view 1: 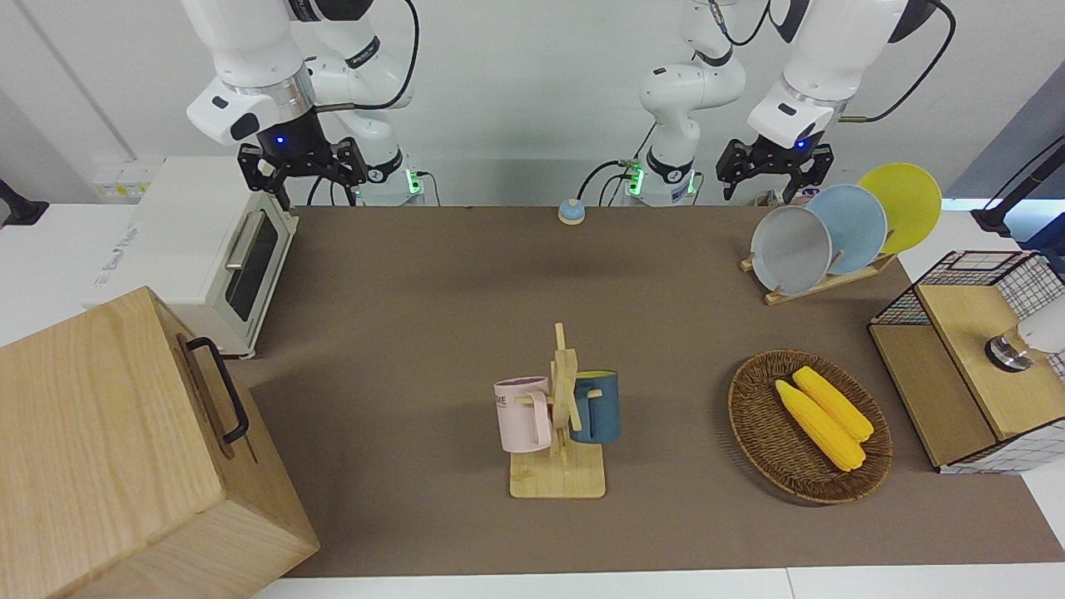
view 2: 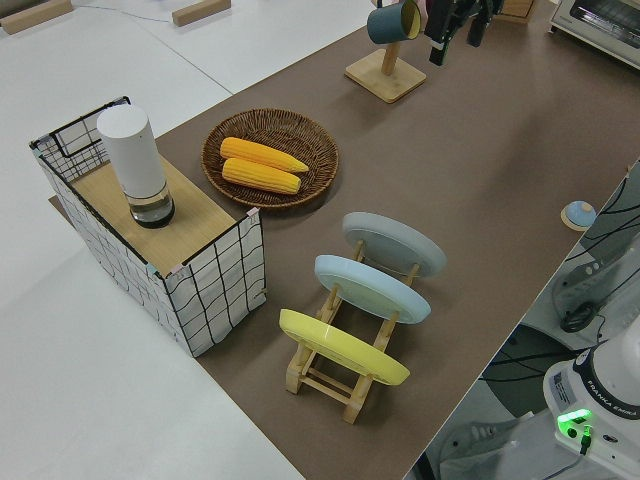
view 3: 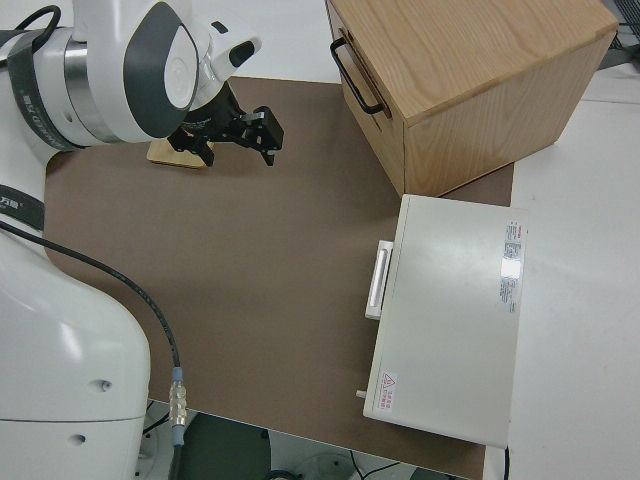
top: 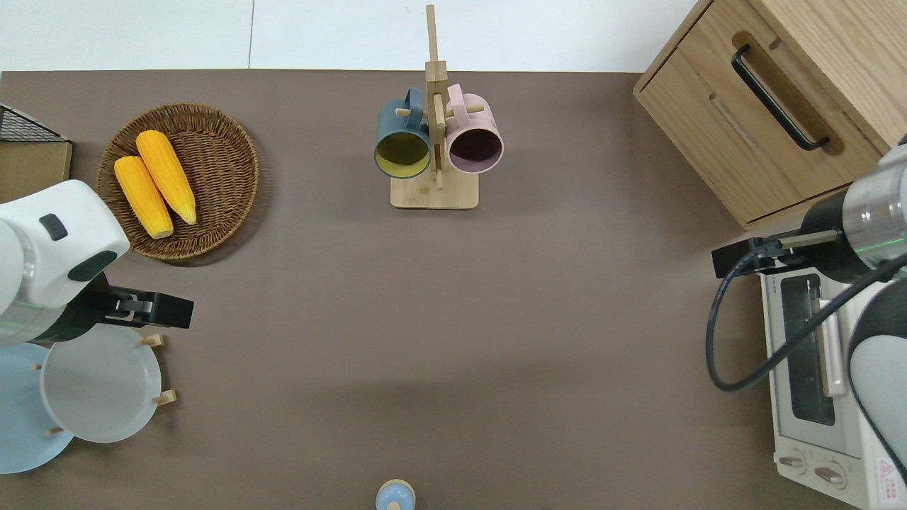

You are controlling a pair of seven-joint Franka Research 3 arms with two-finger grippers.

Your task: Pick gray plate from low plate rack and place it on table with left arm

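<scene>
Above, the left gripper (view 1: 775, 170), fingers apart and empty, hangs over the rack (view 1: 819, 282). Gray plate (view 1: 790, 249) leans in its slot farthest from the robots, so its rim is free to grasp. Right arm parked.

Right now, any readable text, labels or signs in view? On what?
"ME": end of a word on the pink mug; the rest is out of view.
"FRANKA EMIKA", as best it reads: on the left arm, at its base.
Red warning triangle: sticker on top of the toaster oven; its wording is too small to read.
Lettering on the toaster oven's side, front view: blurred, unreadable.
</scene>
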